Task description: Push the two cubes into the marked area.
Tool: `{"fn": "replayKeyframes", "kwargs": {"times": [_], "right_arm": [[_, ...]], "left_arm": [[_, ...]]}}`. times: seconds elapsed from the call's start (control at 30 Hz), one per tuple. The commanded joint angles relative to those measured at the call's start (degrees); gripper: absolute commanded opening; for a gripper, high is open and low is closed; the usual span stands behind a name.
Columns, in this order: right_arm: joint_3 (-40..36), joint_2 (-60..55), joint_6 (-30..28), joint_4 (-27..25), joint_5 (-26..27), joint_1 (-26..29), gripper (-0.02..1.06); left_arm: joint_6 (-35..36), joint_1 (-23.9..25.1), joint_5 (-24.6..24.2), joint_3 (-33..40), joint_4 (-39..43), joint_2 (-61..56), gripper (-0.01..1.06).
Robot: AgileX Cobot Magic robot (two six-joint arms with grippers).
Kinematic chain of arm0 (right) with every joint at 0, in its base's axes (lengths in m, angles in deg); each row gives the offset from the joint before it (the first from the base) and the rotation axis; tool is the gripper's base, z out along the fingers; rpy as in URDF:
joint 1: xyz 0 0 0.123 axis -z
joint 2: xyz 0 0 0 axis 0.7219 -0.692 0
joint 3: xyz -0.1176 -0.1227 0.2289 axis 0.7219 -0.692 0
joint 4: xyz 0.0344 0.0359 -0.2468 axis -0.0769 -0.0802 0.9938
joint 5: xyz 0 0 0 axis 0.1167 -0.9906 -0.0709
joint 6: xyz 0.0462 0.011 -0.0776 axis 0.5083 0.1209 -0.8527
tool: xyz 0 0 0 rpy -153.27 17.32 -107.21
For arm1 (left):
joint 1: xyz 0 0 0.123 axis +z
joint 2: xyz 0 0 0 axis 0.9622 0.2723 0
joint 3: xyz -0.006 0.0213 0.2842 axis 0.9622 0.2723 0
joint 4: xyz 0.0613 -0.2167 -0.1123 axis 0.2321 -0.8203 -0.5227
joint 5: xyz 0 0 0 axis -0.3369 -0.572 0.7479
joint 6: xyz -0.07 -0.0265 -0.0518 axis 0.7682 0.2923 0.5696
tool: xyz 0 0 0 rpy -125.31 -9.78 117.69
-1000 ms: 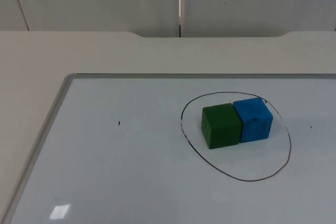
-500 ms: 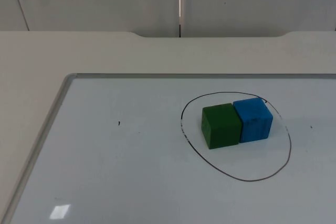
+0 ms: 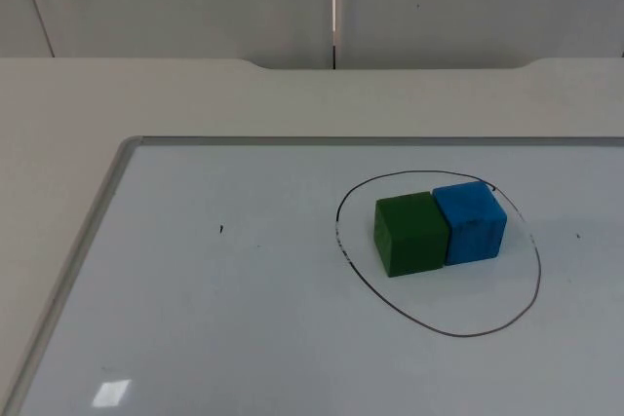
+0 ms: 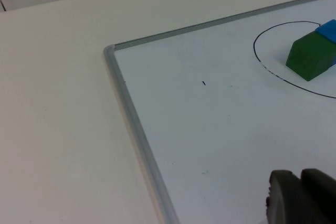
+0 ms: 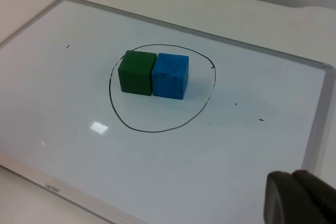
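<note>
A green cube (image 3: 410, 233) and a blue cube (image 3: 470, 221) sit side by side, touching, on a whiteboard (image 3: 234, 319) that lies flat on the table (image 3: 195, 94). Both are inside the hand-drawn black outline (image 3: 342, 245) that marks the area, which rings them like a shallow pen. The green cube is at the blue one's 9 o'clock, and together they sit toward 12 o'clock within the ring, leaving bare board toward 6 o'clock. Neither cube touches the line.

The left gripper (image 4: 302, 195) hangs over the whiteboard well apart from the cubes, its fingertips just starting to part with nothing between them. The right gripper (image 5: 294, 195) waits above the whiteboard, also well clear of the ring, its fingertips clenched on nothing.
</note>
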Motion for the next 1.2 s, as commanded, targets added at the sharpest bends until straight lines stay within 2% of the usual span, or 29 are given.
{"fn": "replayKeyframes", "kwargs": {"times": [0.0,0.07,0.1,0.13,0.2,0.23,0.37,0.47,0.83,0.9,0.93,1.0,1.03,1.17], "right_arm": [[-0.4,0.2,0.0,0.0,-0.1,-0.4,0.00],[-0.4,0.2,0.0,0.0,-0.1,-0.4,0.00],[-0.4,0.2,0.0,0.0,-0.1,-0.4,0.00],[-0.4,0.2,0.0,0.0,-0.1,-0.4,0.00],[-0.4,0.2,0.0,0.0,-0.1,-0.4,0.00],[-0.4,0.2,0.0,0.0,-0.1,-0.4,0.00],[-0.4,0.2,0.0,0.0,-0.1,-0.4,0.00],[-0.4,0.2,0.0,0.0,-0.1,-0.4,0.00],[-0.4,0.2,0.0,0.0,-0.1,-0.4,0.00],[-0.4,0.2,0.0,0.0,-0.1,-0.4,0.00],[-0.4,0.2,0.0,0.0,-0.1,-0.4,0.00],[-0.4,0.2,0.0,0.0,-0.1,-0.4,0.00],[-0.4,0.2,0.0,0.1,-0.1,-0.4,0.00],[-0.4,0.2,0.0,0.1,-0.1,-0.4,0.00]], "left_arm": [[0.0,0.1,0.0,0.4,0.1,-0.2,0.18],[0.0,0.1,0.0,0.4,0.2,-0.2,0.22],[0.0,0.1,0.0,0.4,0.3,-0.2,0.29],[0.4,0.1,0.0,0.4,0.5,-0.2,0.42],[0.4,0.1,0.0,0.4,0.5,-0.2,0.57],[0.4,0.1,0.0,0.4,0.5,-0.2,0.57],[0.0,0.1,0.0,0.4,0.5,-0.2,0.78],[0.0,0.1,0.0,0.4,0.5,-0.2,0.82],[0.0,0.1,0.0,0.4,0.5,-0.2,0.82],[0.0,0.1,0.0,0.4,0.5,-0.2,0.89],[0.0,0.1,0.0,0.4,0.5,-0.2,0.89],[0.0,0.1,0.0,0.4,0.5,-0.2,1.03],[0.4,0.1,0.0,0.4,0.6,-0.2,1.05],[0.4,0.1,0.0,0.4,0.6,-0.2,1.05]]}}
